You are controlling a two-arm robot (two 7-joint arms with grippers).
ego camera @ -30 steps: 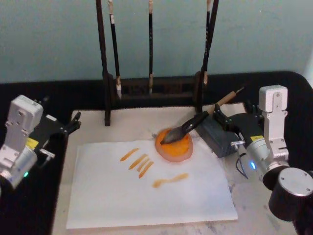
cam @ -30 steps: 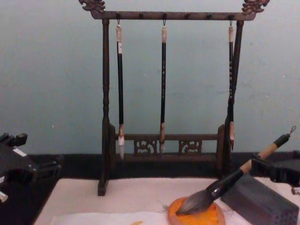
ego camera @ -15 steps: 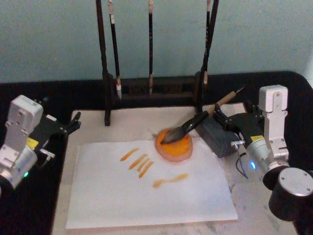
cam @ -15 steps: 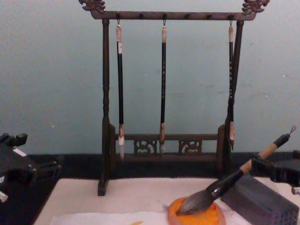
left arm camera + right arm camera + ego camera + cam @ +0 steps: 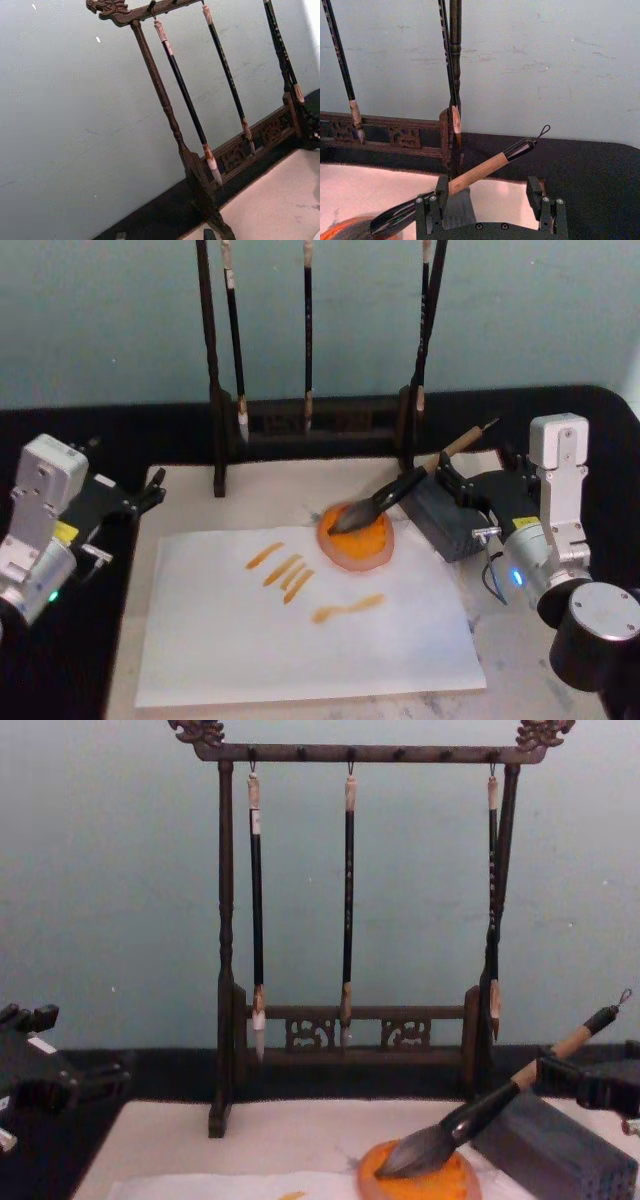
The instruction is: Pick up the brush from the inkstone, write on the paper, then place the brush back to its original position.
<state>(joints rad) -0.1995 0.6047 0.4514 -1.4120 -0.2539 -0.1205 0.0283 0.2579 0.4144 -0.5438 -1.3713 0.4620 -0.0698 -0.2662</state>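
— Where's the brush point(image 5: 400, 490)?
— Centre-right of my head view, tuft in the inkstone point(image 5: 357, 536), shaft on the grey block point(image 5: 446, 515).
— Grippers?
— Right gripper point(image 5: 491, 200) fingers spread around the shaft; left gripper point(image 5: 135, 498) parked at the left edge, fingers apart.

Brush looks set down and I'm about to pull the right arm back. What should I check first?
1. Brush tuft rests in the inkstone: ok.
2. Shaft leans on the grey block: ok.
3. Right gripper open: ok.
4. Shaft free of its fingers: cannot tell, one sits right beside it.
5. Orange strokes on the paper: ok.
6. Left gripper parked at the mat's left edge, away from the paper: ok.
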